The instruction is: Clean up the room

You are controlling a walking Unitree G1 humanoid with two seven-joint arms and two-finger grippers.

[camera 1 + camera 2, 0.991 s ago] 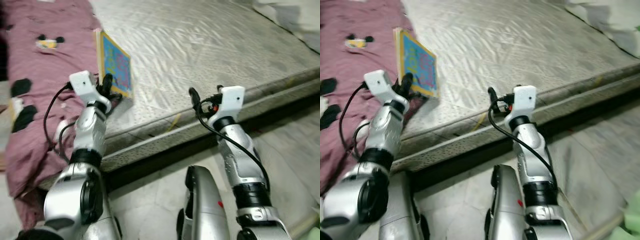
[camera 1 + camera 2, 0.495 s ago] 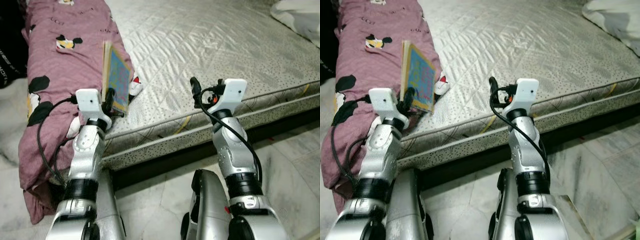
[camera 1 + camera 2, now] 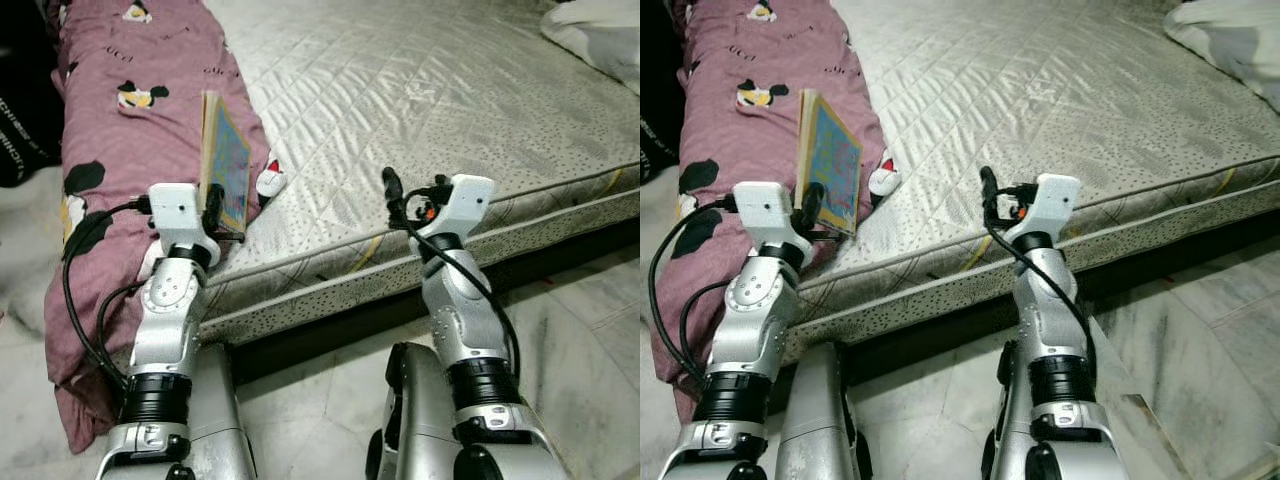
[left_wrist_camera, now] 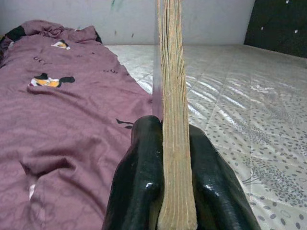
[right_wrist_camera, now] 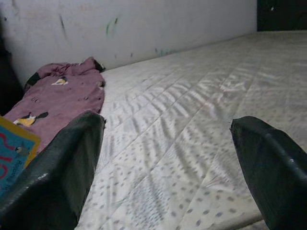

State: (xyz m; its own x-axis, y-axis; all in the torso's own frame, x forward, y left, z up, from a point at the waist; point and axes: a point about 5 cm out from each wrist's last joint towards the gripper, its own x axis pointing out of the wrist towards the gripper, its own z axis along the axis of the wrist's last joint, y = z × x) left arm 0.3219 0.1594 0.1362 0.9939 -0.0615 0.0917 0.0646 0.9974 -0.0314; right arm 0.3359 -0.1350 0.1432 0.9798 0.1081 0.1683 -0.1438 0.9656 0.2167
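Landmark = mattress (image 3: 450, 90). Off its left side, a maroon blanket (image 3: 110, 120) w/ cartoon prints runs along the edge & hangs toward the floor. Left tool (image 3: 213, 198) is pinching a thin book (image 3: 225, 165) by its lower edge, book upright, above the mattress's left front corner, next to the blanket. Vs 1 s ago the whole view has swung & steadied, so camera moved; book has turned nearly edge-on and remains clamped. Reads as pickup done, carry-off next. Right tool (image 3: 987, 190) hovers over the mattress's front edge, fingers spread, empty. White bedding (image 3: 600, 35) sits at the far right corner.
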